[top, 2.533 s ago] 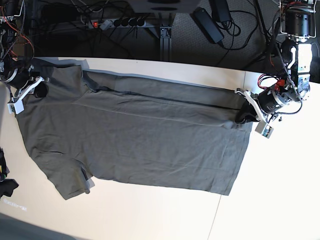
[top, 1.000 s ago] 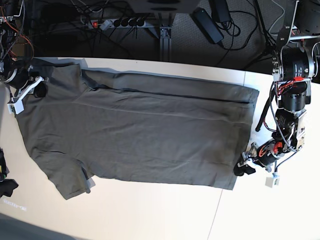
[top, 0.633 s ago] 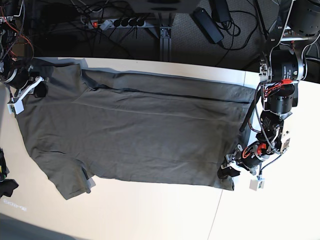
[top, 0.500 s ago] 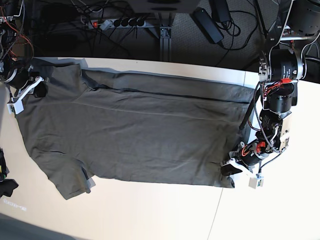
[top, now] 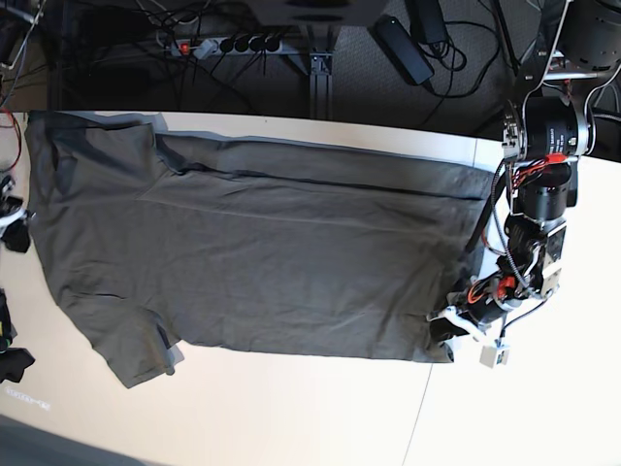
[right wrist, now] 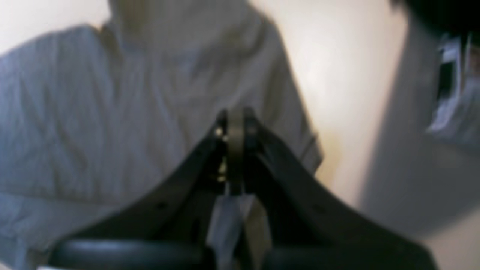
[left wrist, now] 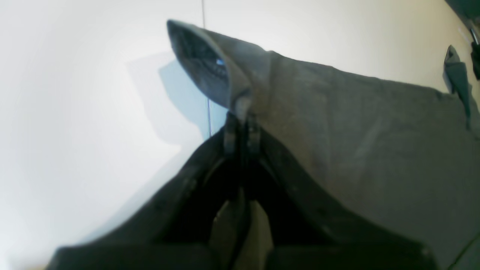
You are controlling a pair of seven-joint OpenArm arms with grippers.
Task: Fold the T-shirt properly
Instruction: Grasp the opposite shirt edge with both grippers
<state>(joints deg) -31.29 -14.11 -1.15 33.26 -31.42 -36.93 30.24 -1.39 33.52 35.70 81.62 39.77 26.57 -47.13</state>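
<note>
The dark olive-grey T-shirt (top: 272,252) lies spread flat across the white table (top: 291,417), hem to the right and sleeves to the left. My left gripper (top: 441,325) is at the near hem corner on the right. In the left wrist view it (left wrist: 242,123) is shut on a raised fold of the T-shirt (left wrist: 375,142). My right gripper (top: 12,231) sits at the shirt's far left edge. The blurred right wrist view shows it (right wrist: 235,123) shut with nothing between the tips, and the T-shirt (right wrist: 112,112) lies beyond it.
A small black lumpy object (top: 10,359) lies at the table's left edge. Behind the table run a power strip (top: 223,44), a black adapter (top: 403,49) and cables. The left arm's column (top: 543,146) stands over the right table edge. A seam (top: 417,417) crosses the tabletop.
My left gripper came down from the far hem corner to the near one and closed on it. My right gripper moved left to the table edge, and the shirt's upper left part has stayed where it was.
</note>
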